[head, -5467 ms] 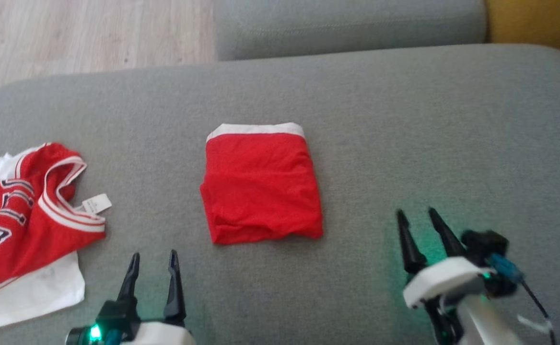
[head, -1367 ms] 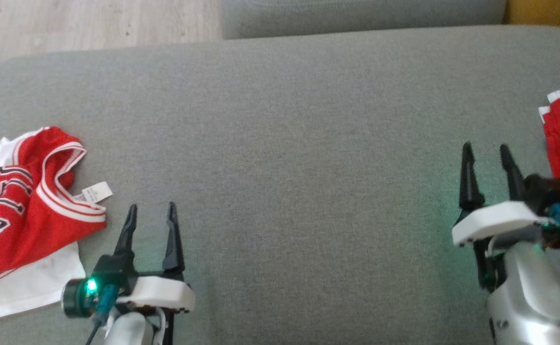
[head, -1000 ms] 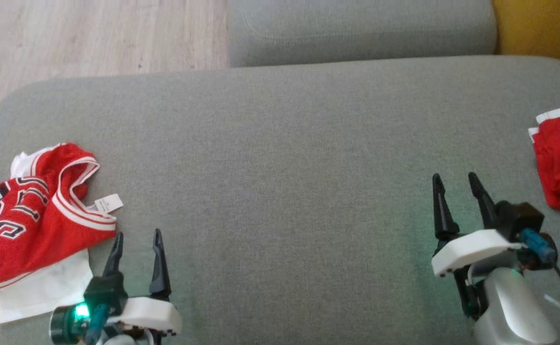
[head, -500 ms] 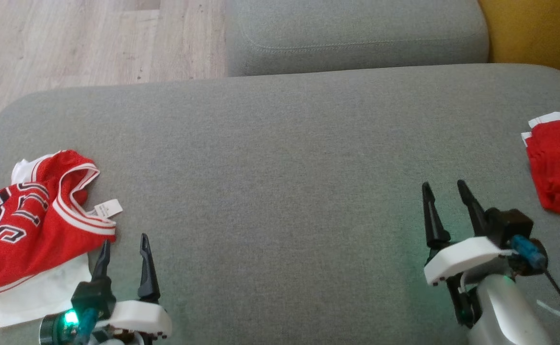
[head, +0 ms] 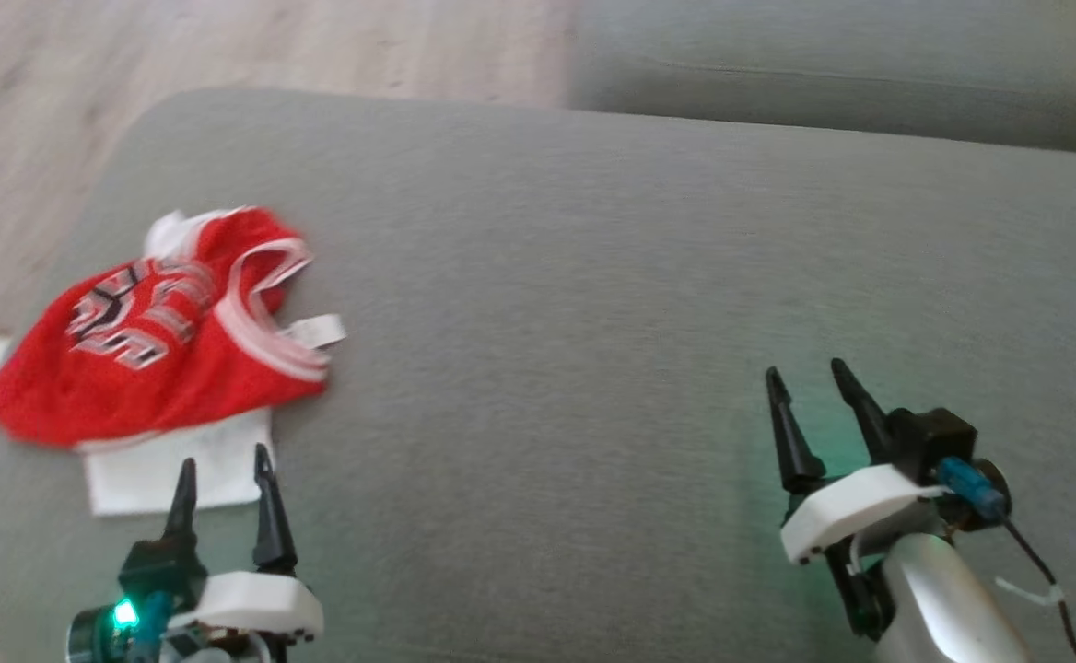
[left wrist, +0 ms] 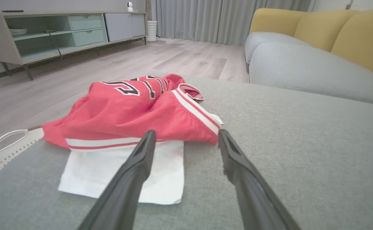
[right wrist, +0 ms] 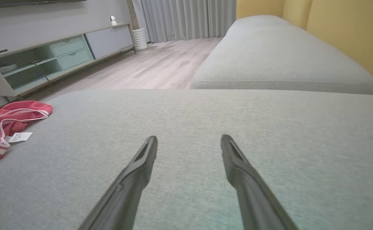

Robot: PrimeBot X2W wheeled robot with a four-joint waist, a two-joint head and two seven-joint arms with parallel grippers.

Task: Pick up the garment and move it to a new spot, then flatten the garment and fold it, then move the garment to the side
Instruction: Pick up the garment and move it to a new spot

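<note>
Motion blur smears the head view, so the lettering on the red jersey (head: 156, 368), ahead and to the left of the left end effector (head: 225, 457), cannot be read. The jersey covers most of a white garment (head: 179, 465), whose near part lies at the fingertips. Far left of the right end effector (right wrist: 189, 137), the picture's edge cuts the jersey, and its label (right wrist: 19, 137) is too small to read. Left of the left end effector, a white perforated object (left wrist: 7, 147), perhaps a basket, is cut off by the edge.
</note>
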